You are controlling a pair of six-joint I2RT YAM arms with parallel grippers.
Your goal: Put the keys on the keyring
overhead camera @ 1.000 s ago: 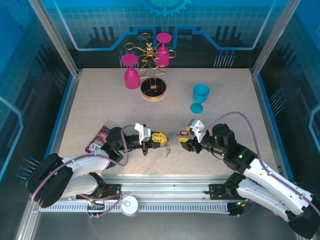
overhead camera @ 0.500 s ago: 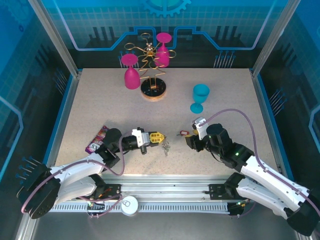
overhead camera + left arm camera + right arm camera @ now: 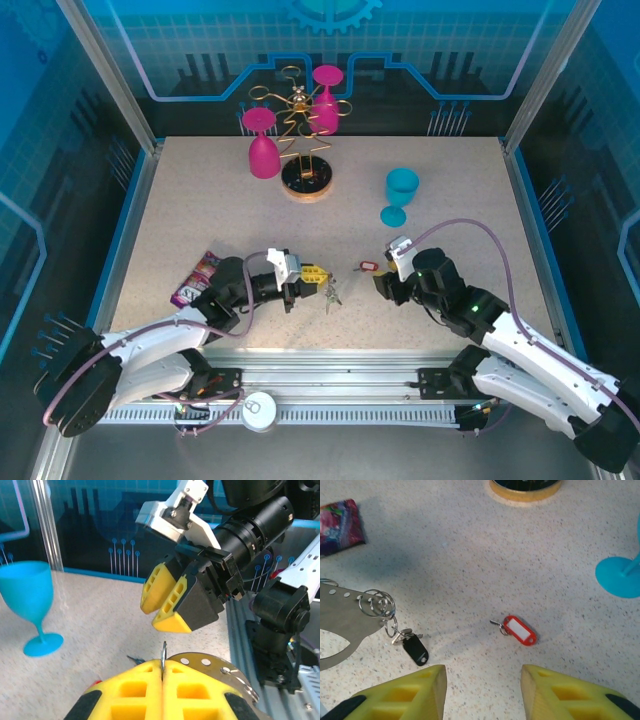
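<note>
The red-headed key (image 3: 520,630) lies flat on the table with a small ring at its left end, also seen from above as the red key (image 3: 365,266). My right gripper (image 3: 481,676) hovers just short of it, open, with nothing between its yellow fingers. The keyring (image 3: 342,622) is a grey metal plate with holes. Small rings (image 3: 377,604) and a black tag (image 3: 415,649) hang off it. My left gripper (image 3: 163,666) is shut on a thin metal edge of the keyring (image 3: 212,663), holding it well above the table. From above, the left gripper (image 3: 316,273) faces the right gripper (image 3: 381,287).
A blue goblet (image 3: 400,195) stands behind the right arm. A purple snack packet (image 3: 196,277) lies left of the left arm. At the back a wire stand (image 3: 306,175) holds two pink goblets (image 3: 263,143). Bare tabletop lies between the stand and the grippers.
The right gripper has drawn back from the red key, which now lies free on the table, and its jaws have narrowed somewhat. The left gripper has hardly moved, still shut on the keyring.
</note>
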